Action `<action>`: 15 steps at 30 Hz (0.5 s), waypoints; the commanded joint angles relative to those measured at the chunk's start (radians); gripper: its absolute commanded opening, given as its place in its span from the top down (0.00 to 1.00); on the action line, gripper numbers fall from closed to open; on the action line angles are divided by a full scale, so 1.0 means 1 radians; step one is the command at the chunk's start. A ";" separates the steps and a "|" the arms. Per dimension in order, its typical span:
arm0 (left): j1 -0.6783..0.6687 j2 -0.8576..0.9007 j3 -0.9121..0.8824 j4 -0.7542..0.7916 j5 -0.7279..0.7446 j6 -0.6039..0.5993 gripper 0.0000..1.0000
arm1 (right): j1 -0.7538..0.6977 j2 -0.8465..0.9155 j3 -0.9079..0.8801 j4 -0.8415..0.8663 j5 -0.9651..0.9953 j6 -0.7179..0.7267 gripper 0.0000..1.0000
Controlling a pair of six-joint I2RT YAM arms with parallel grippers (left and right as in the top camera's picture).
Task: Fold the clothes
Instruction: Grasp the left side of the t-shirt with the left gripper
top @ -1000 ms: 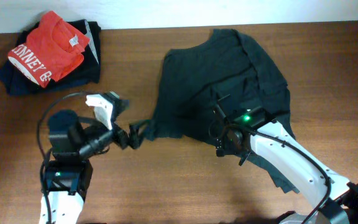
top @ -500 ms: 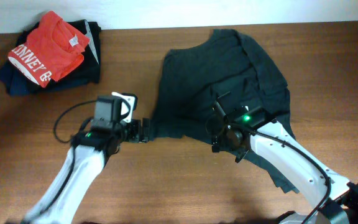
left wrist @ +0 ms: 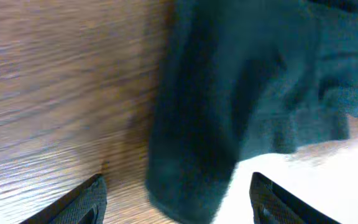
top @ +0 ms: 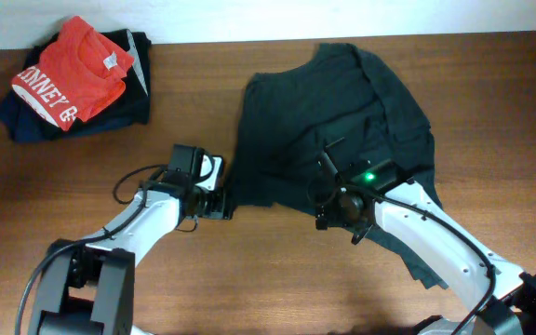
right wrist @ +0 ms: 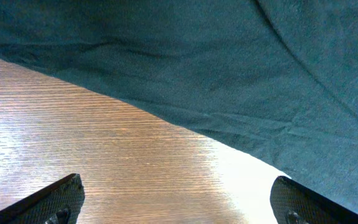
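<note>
The charcoal T-shirt (top: 342, 112) lies crumpled right of the table's middle, and no lettering shows. My left gripper (top: 222, 202) is at its lower left corner. In the left wrist view the jaws (left wrist: 179, 208) are open with a dark fold of the T-shirt (left wrist: 229, 93) hanging between them. My right gripper (top: 325, 213) is at the shirt's front edge. In the right wrist view its jaws (right wrist: 179, 205) are open over bare wood, with the T-shirt's hem (right wrist: 229, 68) just beyond them.
A red shirt with white lettering (top: 68, 74) lies on folded navy and black garments (top: 119, 107) at the back left. The wooden table (top: 249, 279) runs to a pale wall at the back. My right arm lies over the T-shirt's right side.
My left arm has swung right and its gripper has moved closer to the T-shirt's lower left corner. The T-shirt has not changed. The right arm has not moved.
</note>
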State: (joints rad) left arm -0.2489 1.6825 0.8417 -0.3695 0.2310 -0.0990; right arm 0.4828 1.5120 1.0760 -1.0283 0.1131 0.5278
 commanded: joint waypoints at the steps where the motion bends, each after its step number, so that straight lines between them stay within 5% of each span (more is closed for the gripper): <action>1: -0.060 0.027 0.005 -0.001 -0.061 -0.010 0.27 | 0.000 0.000 0.001 -0.004 -0.002 0.012 0.01; 3: -0.069 0.027 0.005 -0.002 -0.071 -0.010 0.35 | 0.000 0.000 0.001 -0.012 -0.002 0.012 0.01; 7: -0.069 0.027 0.005 -0.002 -0.153 -0.029 0.97 | 0.000 0.000 0.001 -0.027 -0.002 0.012 0.01; 15: -0.059 -0.115 0.084 -0.341 -0.717 -0.413 1.00 | -0.096 0.000 0.001 -0.092 -0.002 0.013 0.01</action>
State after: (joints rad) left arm -0.3202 1.6707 0.8993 -0.6376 -0.2523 -0.3351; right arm 0.4549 1.5120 1.0760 -1.1149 0.1066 0.5274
